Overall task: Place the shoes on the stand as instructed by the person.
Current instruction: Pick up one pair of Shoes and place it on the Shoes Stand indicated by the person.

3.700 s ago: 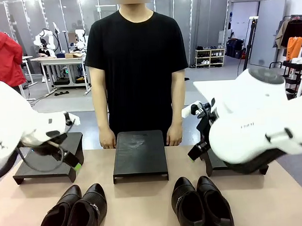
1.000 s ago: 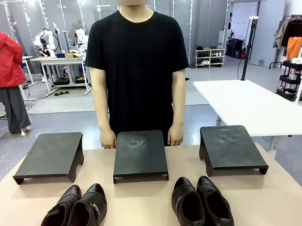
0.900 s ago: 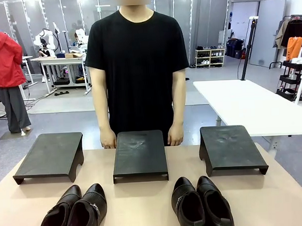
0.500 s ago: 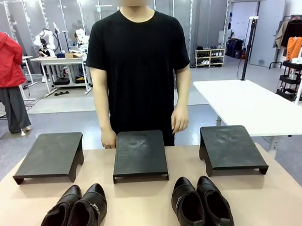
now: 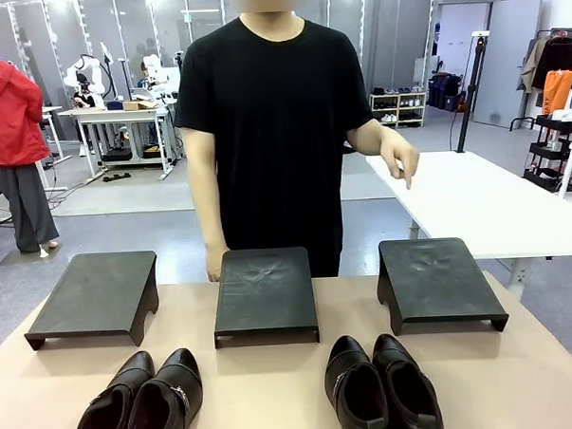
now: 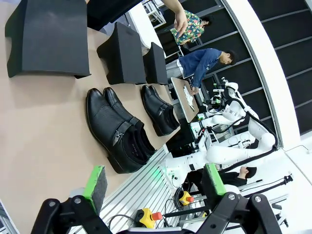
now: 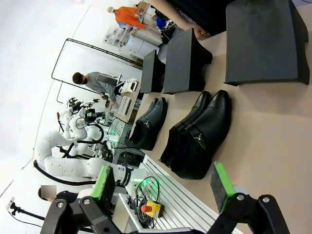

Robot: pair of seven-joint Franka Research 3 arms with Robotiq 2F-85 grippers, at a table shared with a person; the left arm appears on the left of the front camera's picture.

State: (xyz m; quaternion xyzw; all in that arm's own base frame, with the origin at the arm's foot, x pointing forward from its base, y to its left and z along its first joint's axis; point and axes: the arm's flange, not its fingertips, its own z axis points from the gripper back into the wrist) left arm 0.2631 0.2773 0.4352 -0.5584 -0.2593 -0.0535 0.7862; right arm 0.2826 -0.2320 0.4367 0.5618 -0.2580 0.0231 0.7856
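Claws wide, empty: left claw (image 6: pixel 153 183), right claw (image 7: pixel 163 185); person's hand (image 5: pixel 399 162) now raised, pointing down toward right stand (image 5: pixel 439 282).

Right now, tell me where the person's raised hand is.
Front view, robot's right: the raised hand hangs, index finger down, above and beyond the right stand.

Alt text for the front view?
A person in black, across the table, points one hand down toward the right stand. Middle stand and left stand sit beside it; left pair and right pair of black shoes lie nearer.
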